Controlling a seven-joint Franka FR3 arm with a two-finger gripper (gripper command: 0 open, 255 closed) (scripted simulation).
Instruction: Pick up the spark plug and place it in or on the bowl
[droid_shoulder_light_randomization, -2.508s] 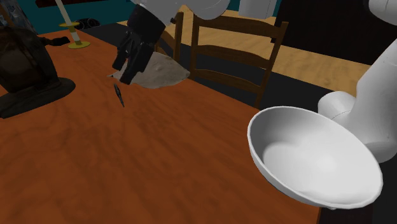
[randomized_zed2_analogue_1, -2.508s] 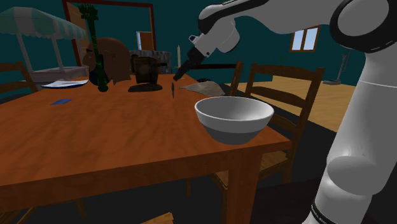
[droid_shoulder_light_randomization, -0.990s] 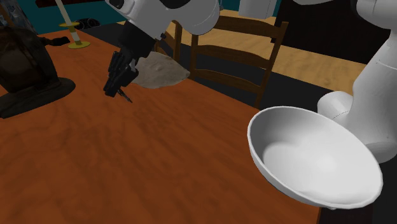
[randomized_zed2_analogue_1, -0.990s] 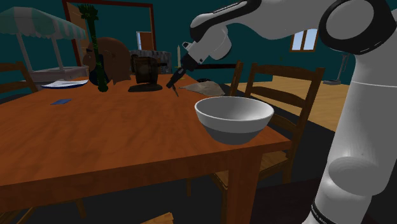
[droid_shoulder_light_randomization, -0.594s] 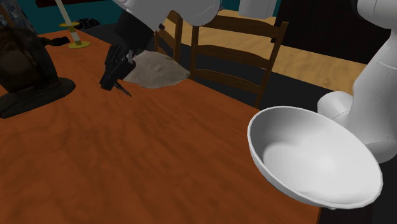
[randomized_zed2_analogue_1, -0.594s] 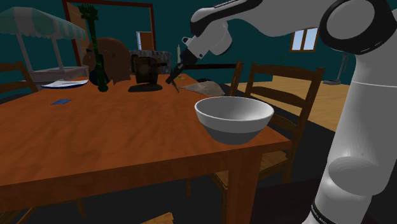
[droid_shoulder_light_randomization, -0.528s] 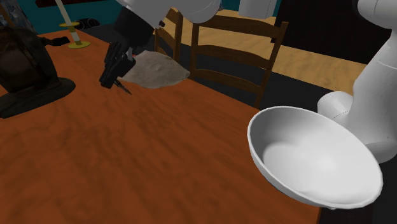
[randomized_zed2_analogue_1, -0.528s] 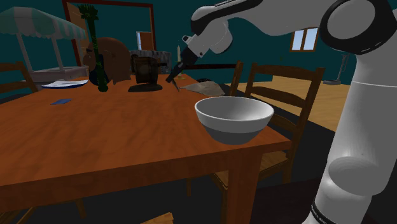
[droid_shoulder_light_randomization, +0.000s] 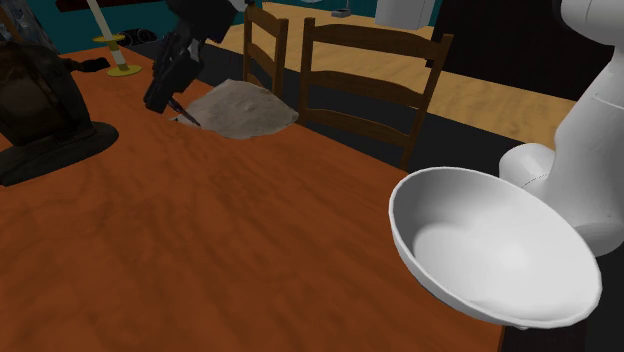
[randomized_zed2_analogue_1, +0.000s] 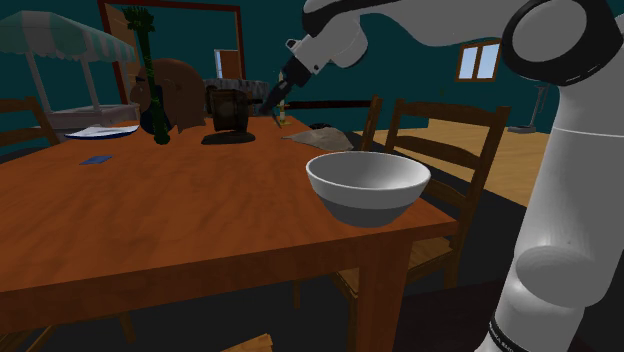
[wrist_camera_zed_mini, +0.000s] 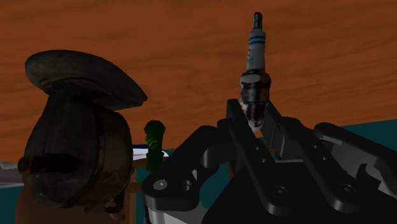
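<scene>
The spark plug (wrist_camera_zed_mini: 256, 70) is a slim metal piece with a white insulator. It stands out beyond the black fingers (wrist_camera_zed_mini: 275, 125), which clasp its threaded end. In the shoulder view my gripper (droid_shoulder_light_randomization: 172, 100) hangs above the far part of the wooden table (droid_shoulder_light_randomization: 200, 250), shut on the spark plug (droid_shoulder_light_randomization: 186, 114), whose tip points down near a grey cloth. The white bowl (droid_shoulder_light_randomization: 490, 250) sits at the table's near right corner, well away from the gripper. In the second exterior view the gripper (randomized_zed2_analogue_1: 271, 103) is raised behind the bowl (randomized_zed2_analogue_1: 367, 186).
A crumpled grey cloth (droid_shoulder_light_randomization: 240, 108) lies just right of the gripper. A big dark object (droid_shoulder_light_randomization: 40, 110) stands at the shoulder view's left, a candle holder (droid_shoulder_light_randomization: 115, 45) behind it. Wooden chairs (droid_shoulder_light_randomization: 370, 80) line the table's far side. A green figure (randomized_zed2_analogue_1: 150, 70) stands farther back.
The gripper, shut on the spark plug, has risen off the table and moved toward the shoulder view's upper left. The bowl has stayed put.
</scene>
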